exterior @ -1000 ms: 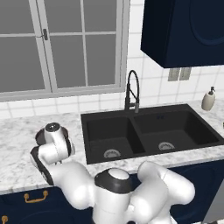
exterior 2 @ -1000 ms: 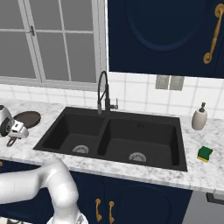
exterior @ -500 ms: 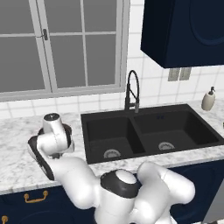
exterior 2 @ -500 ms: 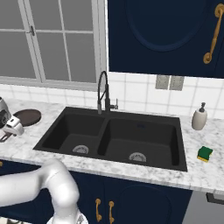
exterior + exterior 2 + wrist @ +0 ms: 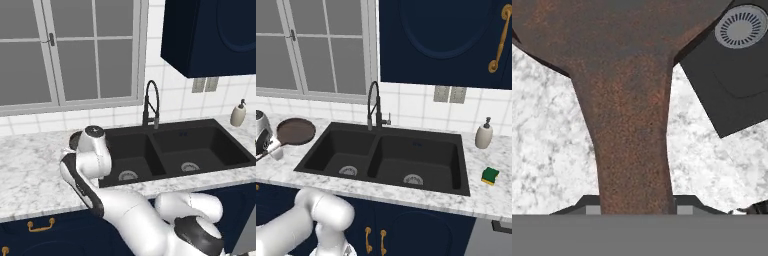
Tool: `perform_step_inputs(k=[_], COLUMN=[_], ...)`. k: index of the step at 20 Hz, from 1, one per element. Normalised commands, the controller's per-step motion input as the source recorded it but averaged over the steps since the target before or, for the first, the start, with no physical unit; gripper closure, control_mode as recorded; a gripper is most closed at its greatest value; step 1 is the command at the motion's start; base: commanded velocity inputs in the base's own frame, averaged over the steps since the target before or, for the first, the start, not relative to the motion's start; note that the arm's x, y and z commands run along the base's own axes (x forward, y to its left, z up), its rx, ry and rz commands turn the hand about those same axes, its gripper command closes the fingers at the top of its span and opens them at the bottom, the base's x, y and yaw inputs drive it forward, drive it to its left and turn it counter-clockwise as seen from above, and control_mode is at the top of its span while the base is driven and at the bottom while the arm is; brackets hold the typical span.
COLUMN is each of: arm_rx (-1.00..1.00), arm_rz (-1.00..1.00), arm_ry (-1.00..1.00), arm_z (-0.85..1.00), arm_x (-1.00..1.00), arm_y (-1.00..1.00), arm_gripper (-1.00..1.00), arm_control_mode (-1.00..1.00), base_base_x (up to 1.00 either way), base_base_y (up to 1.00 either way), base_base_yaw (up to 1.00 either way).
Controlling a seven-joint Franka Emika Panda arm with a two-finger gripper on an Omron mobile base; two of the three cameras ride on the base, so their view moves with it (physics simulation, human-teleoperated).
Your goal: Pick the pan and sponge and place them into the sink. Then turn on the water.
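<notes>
Gripper closed on the pan handle; in the hand view the brown handle runs down between the finger tips. Pan is held above the marble counter left of the sink, near its left basin. Black tap behind the divider, window above. Soap bottle and sponge on the counter right of the sink. Arm bent low over the counter's left part, wrist pointing down.
</notes>
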Motion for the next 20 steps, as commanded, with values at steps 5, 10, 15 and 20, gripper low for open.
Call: perform_step_inputs(k=[5,10,15,20], arm_rx=[0.11,0.00,0.00,-0.01], arm_rz=[-0.19,-0.11,-0.04,-0.01], arm_ry=[0.00,-0.02,0.09,0.35], arm_z=[0.38,0.54,0.36,0.01], arm_x=[-0.34,-0.20,0.03,0.42], arm_y=[-0.93,-0.82,-0.67,-0.37], arm_gripper=[1.00,1.00,1.00,1.00], arm_control_mode=[-1.00,-1.00,-1.00,-1.00], base_base_x=[0.00,0.00,0.00,0.00], base_base_y=[0.00,0.00,0.00,0.00], base_base_yaw=[0.00,0.00,0.00,0.00])
